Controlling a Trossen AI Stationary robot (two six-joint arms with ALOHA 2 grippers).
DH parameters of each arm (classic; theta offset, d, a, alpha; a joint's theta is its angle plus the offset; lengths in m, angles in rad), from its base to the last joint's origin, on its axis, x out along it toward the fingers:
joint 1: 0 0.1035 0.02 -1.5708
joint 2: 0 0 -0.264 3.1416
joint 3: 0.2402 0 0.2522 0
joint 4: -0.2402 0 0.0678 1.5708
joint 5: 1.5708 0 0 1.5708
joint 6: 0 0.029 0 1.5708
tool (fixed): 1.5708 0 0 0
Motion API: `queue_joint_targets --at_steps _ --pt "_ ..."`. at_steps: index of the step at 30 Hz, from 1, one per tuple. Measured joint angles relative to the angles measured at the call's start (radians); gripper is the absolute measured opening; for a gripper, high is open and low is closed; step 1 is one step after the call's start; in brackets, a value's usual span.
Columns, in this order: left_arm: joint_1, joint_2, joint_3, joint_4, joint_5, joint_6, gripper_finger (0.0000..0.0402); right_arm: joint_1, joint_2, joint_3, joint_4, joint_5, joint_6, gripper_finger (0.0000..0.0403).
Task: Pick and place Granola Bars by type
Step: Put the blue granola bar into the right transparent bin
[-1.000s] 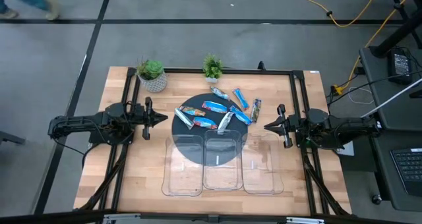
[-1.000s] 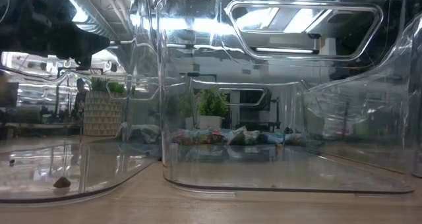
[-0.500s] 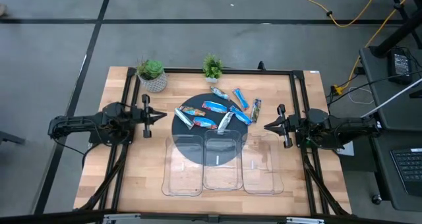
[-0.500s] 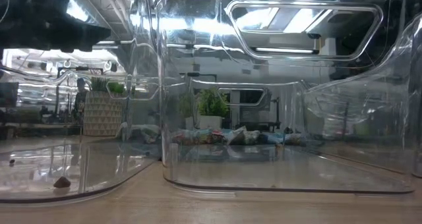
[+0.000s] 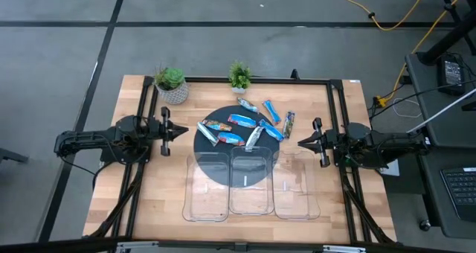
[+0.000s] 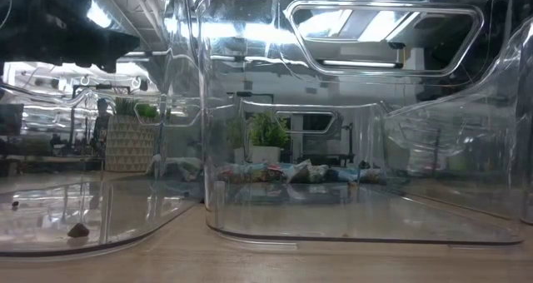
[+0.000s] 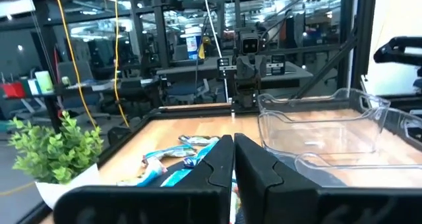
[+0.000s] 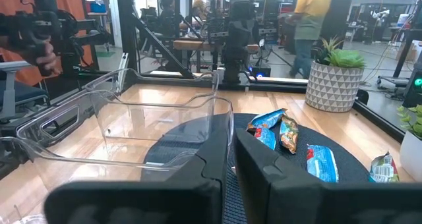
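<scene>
On dark mat (image 5: 204, 145), Granola Bars (image 5: 242, 121) variously angled

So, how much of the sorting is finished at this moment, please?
Nothing looks done yet. The three clear trays hold no bars, and all the granola bars lie on or beside the dark round mat. Nothing is in hand: the left pincer and right pincer are both shut and hold nothing, waiting at the table's sides. All the sorting is left.
</scene>
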Motion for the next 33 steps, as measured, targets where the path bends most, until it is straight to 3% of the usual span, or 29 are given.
queue_joint_targets --at_steps 7,15,21,28,33 --pt "0.000 0.000 0.000 0.000 0.000 -0.036 0.0012 0.000 0.000 0.000 -0.001 0.009 -0.022 0.0032" --pt "0.000 0.000 0.000 0.000 0.000 -0.036 0.0010 0.000 0.000 0.000 -0.003 0.059 -0.337 0.0032" --pt "0.000 0.000 0.000 0.001 0.000 -0.036 0.0012 0.000 0.000 0.000 -0.002 0.060 -0.468 0.0032" --pt "0.000 0.000 0.000 0.003 0.000 -0.039 0.0009 0.000 0.000 0.000 0.016 0.060 -0.456 0.0032" --pt "0.000 0.000 0.000 0.004 0.000 -0.123 0.0013 0.000 0.000 0.000 0.110 0.061 -0.150 0.0032"
